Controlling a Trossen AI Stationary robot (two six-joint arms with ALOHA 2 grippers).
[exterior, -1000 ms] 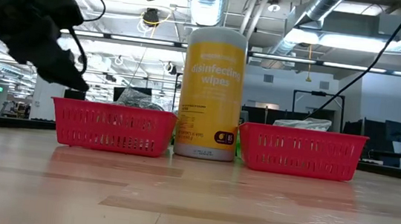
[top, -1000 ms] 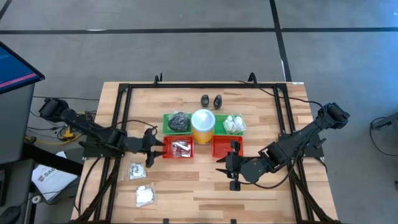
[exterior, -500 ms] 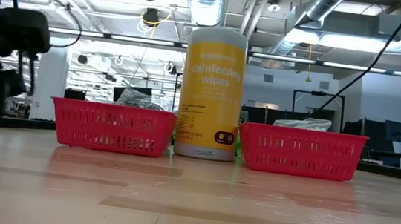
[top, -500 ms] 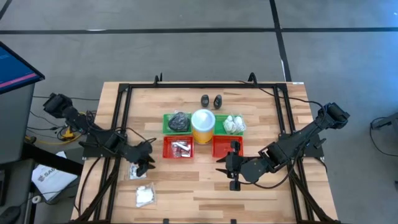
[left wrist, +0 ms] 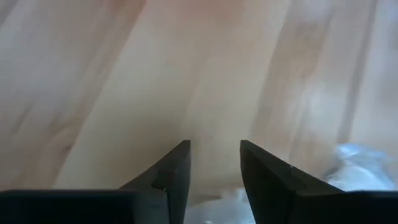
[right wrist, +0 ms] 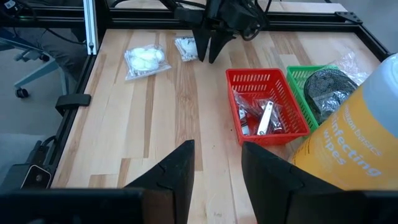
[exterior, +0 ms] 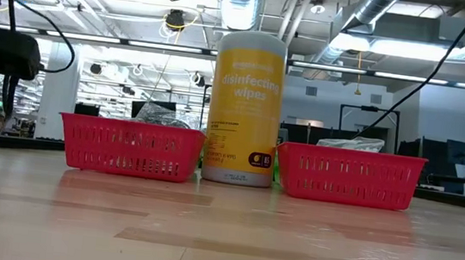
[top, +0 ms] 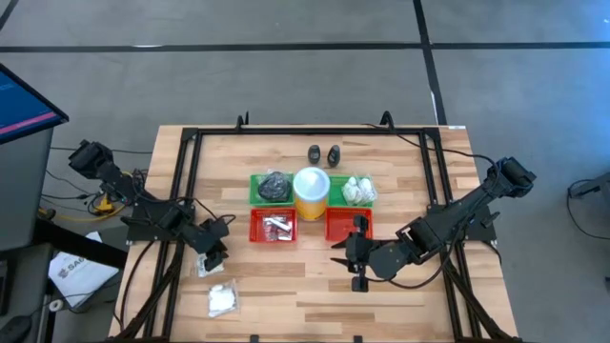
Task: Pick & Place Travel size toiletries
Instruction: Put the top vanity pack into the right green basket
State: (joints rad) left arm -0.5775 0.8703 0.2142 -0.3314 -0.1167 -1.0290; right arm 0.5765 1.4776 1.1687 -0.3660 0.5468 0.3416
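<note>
Two clear-wrapped white packets lie flat on the table's near left: one under my left gripper, the other nearer the edge. My left gripper is open, pointing down over the first packet's edge. Silvery tubes fill the left red tray. Dark grey pads and white packets sit in the green trays. Two black bottles stand behind. My right gripper waits open, near the right red tray. My left gripper comes down from above beside the clear-wrapped packet, its fingers at the packet's edge. I cannot tell whether they touch the wrapper. The packet lies flat on the table.
The yellow wipes cylinder stands between the trays. A black frame runs along the table's left, right and far sides. Bare wood lies between the trays and the near edge.
My left gripper has swung away from the left red tray, toward the table's near left, tipped to point down, and dropped over the packet there. The packets have not moved. My right arm has kept still.
</note>
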